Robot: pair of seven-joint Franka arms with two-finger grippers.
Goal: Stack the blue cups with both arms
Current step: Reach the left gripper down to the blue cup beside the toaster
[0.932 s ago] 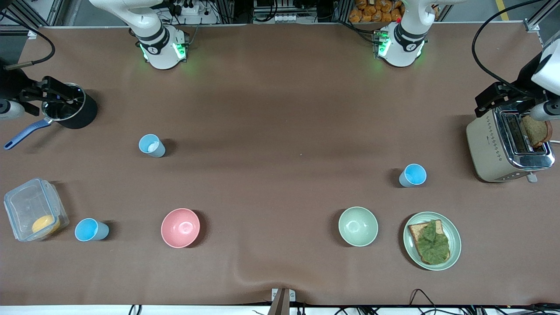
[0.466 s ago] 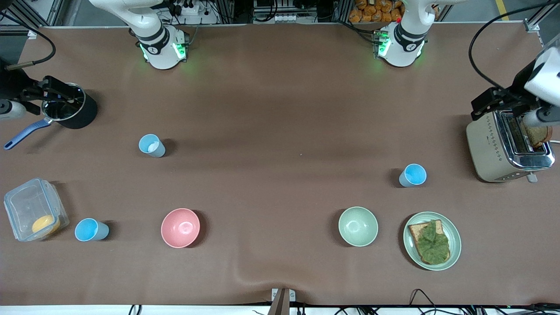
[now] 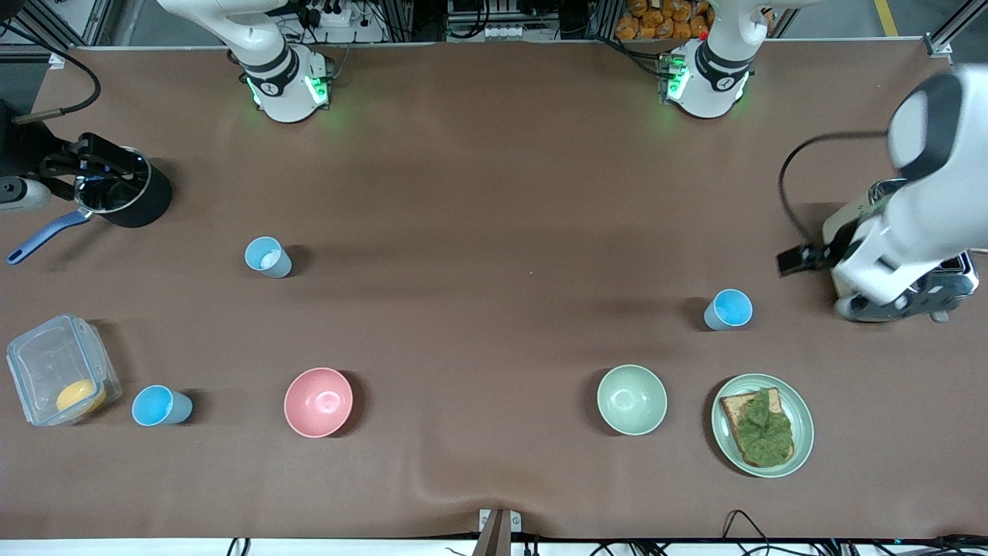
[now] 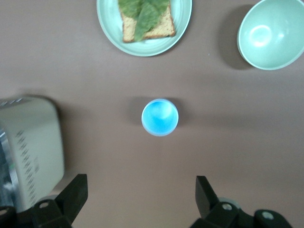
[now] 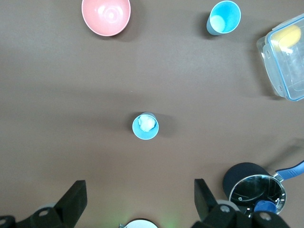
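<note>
Three light-blue cups stand upright and apart on the brown table. One cup point(image 3: 728, 310) is beside the toaster, at the left arm's end; it also shows in the left wrist view point(image 4: 160, 117). My left gripper point(image 4: 140, 190) is open and empty, up in the air over bare table between the toaster and this cup. A second cup point(image 3: 268, 256) with a pale patch inside shows in the right wrist view point(image 5: 145, 126). A third cup point(image 3: 160, 406) stands beside the clear box, also in the right wrist view point(image 5: 223, 17). My right gripper point(image 5: 138, 190) is open and empty, high by the black pot.
The left arm point(image 3: 911, 224) covers most of the toaster point(image 3: 938, 289). A pink bowl point(image 3: 318, 401), a pale green bowl point(image 3: 631, 399) and a plate point(image 3: 803, 432) with bread and lettuce sit nearer the front camera. A black pot point(image 3: 143, 202) and clear box point(image 3: 46, 363) are at the right arm's end.
The left arm has swung from above the toaster's slots toward the nearby blue cup and now hides the bread slice. The right arm and all cups have stayed put.
</note>
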